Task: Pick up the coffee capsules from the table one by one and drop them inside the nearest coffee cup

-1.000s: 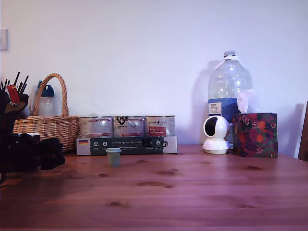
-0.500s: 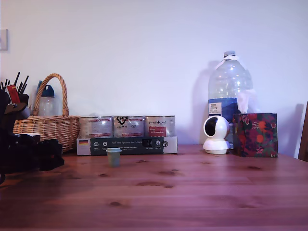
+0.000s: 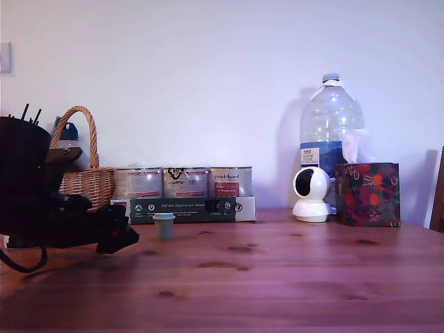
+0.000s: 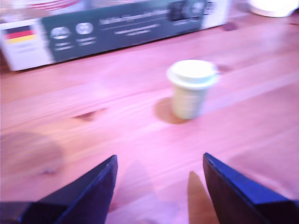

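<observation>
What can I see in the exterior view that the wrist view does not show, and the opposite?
Only the exterior view shows the wicker basket, the water bottle and the patterned bag. Only the wrist view shows the gripper fingers spread open, with bare table between them. Both show the coffee capsule standing rim up and the long dark box behind it.

A plain white wall [image 3: 208,76] stood at the back. A pale switch plate [image 3: 5,57] was on it, at the exterior view's left. Soft light made faint shadows.
</observation>
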Robot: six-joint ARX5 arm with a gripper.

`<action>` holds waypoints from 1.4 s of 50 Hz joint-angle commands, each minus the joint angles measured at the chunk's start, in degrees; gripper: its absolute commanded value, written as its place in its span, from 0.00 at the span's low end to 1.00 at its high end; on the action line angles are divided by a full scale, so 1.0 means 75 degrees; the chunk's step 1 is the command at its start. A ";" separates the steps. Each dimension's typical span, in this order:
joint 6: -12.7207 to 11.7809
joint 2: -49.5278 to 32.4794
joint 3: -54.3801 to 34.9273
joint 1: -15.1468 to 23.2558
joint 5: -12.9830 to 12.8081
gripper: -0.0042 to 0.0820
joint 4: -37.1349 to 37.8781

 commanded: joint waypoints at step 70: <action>-0.0020 0.0358 0.1740 -0.0565 0.0012 0.65 -0.1830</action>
